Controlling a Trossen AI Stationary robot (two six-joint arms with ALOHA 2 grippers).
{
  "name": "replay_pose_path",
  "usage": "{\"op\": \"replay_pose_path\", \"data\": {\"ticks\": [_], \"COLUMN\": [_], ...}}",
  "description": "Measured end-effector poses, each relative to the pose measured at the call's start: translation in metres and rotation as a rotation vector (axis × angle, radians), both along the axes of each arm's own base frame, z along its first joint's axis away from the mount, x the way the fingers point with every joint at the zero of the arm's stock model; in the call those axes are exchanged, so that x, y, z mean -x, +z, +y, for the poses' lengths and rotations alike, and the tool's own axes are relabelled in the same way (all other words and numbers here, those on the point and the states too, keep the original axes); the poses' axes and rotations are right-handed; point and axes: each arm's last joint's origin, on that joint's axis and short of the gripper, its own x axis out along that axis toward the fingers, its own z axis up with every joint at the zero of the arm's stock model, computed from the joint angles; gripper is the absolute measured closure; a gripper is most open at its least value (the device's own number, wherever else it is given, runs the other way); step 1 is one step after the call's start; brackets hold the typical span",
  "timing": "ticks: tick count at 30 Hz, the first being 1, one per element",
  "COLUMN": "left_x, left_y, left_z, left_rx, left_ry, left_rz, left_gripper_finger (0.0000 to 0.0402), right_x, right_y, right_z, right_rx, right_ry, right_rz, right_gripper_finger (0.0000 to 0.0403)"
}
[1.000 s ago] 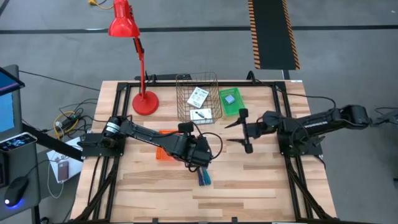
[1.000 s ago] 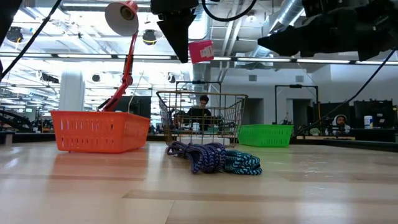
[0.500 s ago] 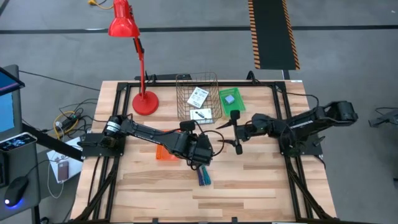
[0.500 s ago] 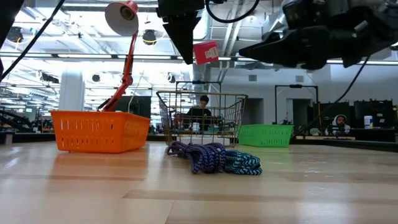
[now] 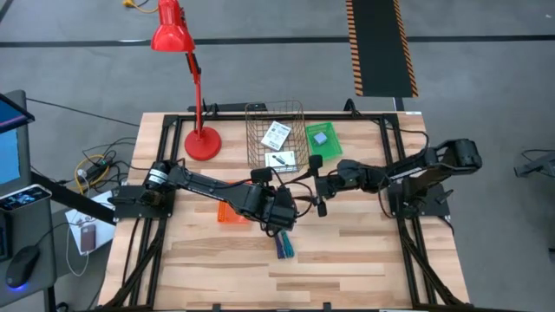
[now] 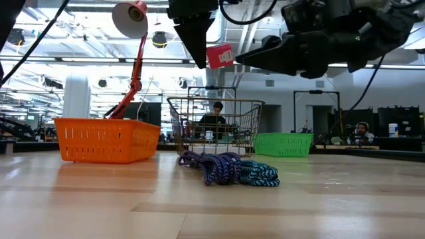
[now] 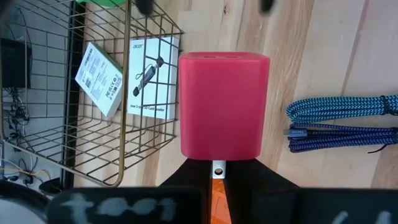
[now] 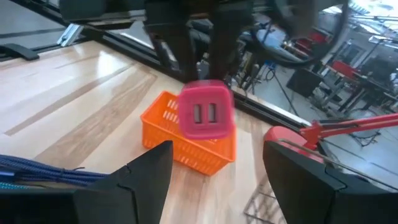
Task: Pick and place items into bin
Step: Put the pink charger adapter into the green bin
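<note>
While the handover is shaping up: the left gripper [image 6: 199, 50] is holding a pink block [image 7: 224, 106] in the air over the middle of the table, with the right gripper [image 5: 317, 185] reaching in from the right.
Left gripper: its fingers are clamping the pink block, which in the right wrist view [image 8: 207, 116] is showing two slots on its face.
Right gripper: its fingers [image 8: 144, 175] are standing apart, framing the block from just beside it and not touching it as far as I can judge.
Task things: the wire basket [image 5: 275, 134] is sitting at the far middle of the table, already holding two white cards [image 7: 125, 73]; the pink block is hanging near it but not over it.
Other things: a coiled blue cable [image 6: 229, 168] is lying on the table below the grippers, an orange basket [image 6: 106, 139] to the left, a green basket [image 5: 322, 140] just right of the wire one, and a red lamp [image 5: 186, 65] at the far left.
Risk of collision: the two grippers are working very near each other, so a poorly lined-up approach could knock the block loose.
Risk of a drop: if the left fingers are letting go before the right ones are closing, the block is likely falling onto the cable or table.
Risk at placement: releasing short of the wire rim could leave it outside.
</note>
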Motion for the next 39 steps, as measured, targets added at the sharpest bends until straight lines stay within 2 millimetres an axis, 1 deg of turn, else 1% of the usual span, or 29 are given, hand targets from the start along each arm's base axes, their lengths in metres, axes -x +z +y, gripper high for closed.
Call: {"op": "replay_pose_path", "data": {"ticks": [6,12,19,25,39], "left_x": [0.0,0.0,0.0,-0.001,-0.006], "left_y": [0.0,0.0,0.0,0.0,0.001], "left_z": [0.0,0.0,0.0,0.001,0.005], "left_rx": [0.001,0.001,0.001,-0.001,-0.001], "left_ry": [0.0,0.0,0.0,0.002,-0.004], "left_rz": [-0.003,-0.003,-0.003,-0.004,-0.04], "left_gripper_finger": [0.0397,0.0397,0.0397,0.0397,0.0397], "right_x": [-0.013,-0.021,-0.023,-0.023,-0.023], "right_y": [0.001,0.007,0.01,0.011,0.01], "right_z": [0.008,0.013,0.013,0.017,0.016], "right_rx": [0.039,0.05,0.049,0.049,0.048], "right_ry": [0.011,0.007,0.008,0.021,0.02], "right_rz": [-0.002,-0.021,-0.032,-0.033,-0.03], "right_gripper_finger": [0.0157,0.0157,0.0157,0.0158,0.016]}}
